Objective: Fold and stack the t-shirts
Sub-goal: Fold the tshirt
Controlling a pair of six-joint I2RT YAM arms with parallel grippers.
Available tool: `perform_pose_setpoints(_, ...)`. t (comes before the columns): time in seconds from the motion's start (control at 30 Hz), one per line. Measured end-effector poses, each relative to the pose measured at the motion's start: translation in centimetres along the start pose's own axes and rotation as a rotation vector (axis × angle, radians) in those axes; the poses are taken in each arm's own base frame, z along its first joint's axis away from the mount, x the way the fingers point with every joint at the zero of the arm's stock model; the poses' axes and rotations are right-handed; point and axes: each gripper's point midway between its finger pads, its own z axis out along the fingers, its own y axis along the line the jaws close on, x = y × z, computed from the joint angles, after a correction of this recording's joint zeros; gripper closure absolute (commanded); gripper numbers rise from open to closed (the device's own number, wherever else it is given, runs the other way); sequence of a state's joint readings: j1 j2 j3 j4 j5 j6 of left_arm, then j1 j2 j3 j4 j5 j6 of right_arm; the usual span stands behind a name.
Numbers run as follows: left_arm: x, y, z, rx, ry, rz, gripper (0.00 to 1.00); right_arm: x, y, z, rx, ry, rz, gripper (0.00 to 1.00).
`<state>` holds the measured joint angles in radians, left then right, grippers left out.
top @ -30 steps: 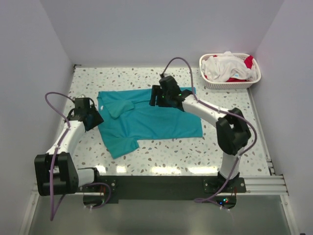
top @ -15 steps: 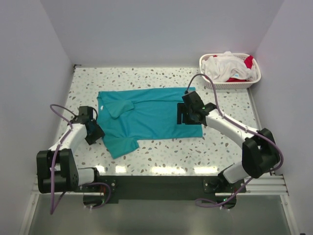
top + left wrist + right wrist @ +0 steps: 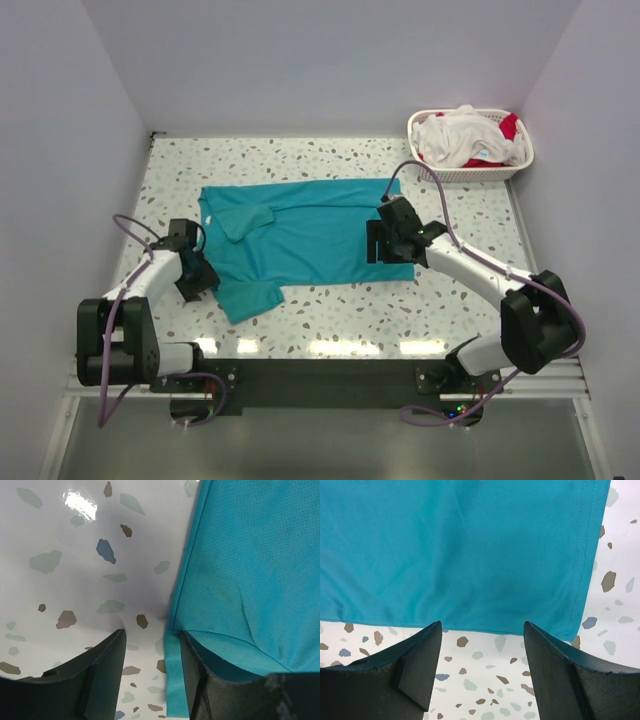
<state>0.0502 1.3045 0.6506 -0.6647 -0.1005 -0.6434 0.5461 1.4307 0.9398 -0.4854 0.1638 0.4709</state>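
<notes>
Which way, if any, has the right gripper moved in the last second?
Yes. The right gripper has come back from the far edge of the teal t-shirt to its near right corner, slightly nearer to the basket.

So the table [image 3: 330, 300] is a white, speckled, terrazzo-looking top. A teal t-shirt [image 3: 310, 240] is spread out flat across the middle with its neck end to the left, and a white plastic basket [image 3: 470, 174] sits in the far right corner.
</notes>
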Motion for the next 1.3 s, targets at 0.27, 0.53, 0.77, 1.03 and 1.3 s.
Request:
perform_pose_setpoints(0.27,0.1,-0.7,0.4,0.013,0.015,0.013,0.52,0.4,-0.4,-0.5,-0.002,-0.010,-0.007,0.30)
perform_pose_setpoints(0.53,-0.2,-1.0,0.6,0.018,0.013,0.010,0.87,0.4,-1.1,-0.8,0.026,-0.019,-0.010,0.30)
perform_pose_setpoints(0.77,-0.3,-1.3,0.6,0.032,0.007,0.016,1.00,1.3,-2.9,-1.1,0.093,0.007,0.007,0.34)
perform_pose_setpoints(1.03,-0.3,-1.5,0.6,0.049,-0.003,0.015,1.00,2.2,-6.1,-0.4,0.179,0.057,0.086,0.51)
perform_pose_setpoints(1.3,-0.2,-1.8,0.5,0.074,-0.007,0.015,1.00,4.3,-8.9,1.3,0.243,0.131,0.163,0.57)
